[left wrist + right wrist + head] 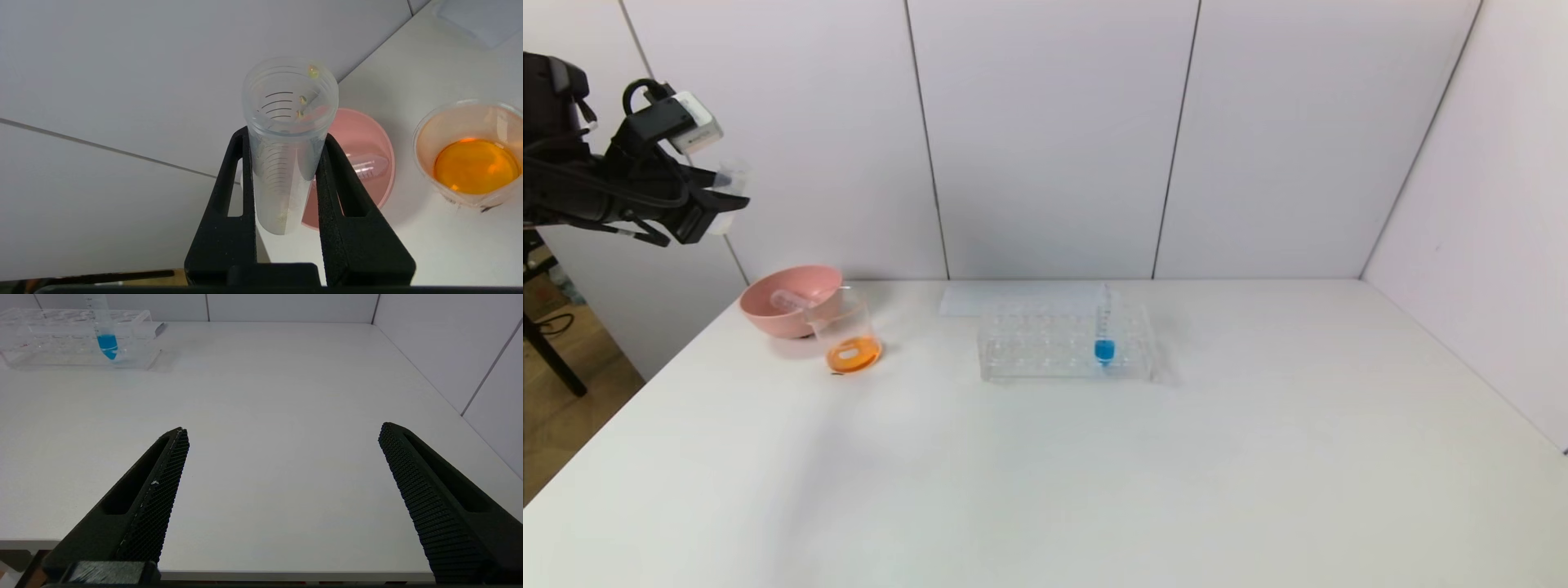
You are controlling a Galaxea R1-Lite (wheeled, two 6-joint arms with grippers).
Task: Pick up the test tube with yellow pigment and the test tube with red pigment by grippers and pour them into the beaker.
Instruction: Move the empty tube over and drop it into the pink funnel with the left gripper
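Left tool (286, 163) clamps an emptied graduated tube (286, 134), no legible writing, high above the pink bowl (788, 298); beaker (849, 339) holds orange liquid on the white table (1094, 474). Right tool (282, 457) gapes empty.

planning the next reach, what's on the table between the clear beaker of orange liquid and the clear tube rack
Nothing: in the head view the white table is bare between the clear beaker of orange liquid and the clear plastic tube rack.

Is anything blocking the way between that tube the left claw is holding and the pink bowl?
Nothing visible. The left pincer holds the emptied tube in open air, up and off to the side of the pink bowl, which already holds another tube.
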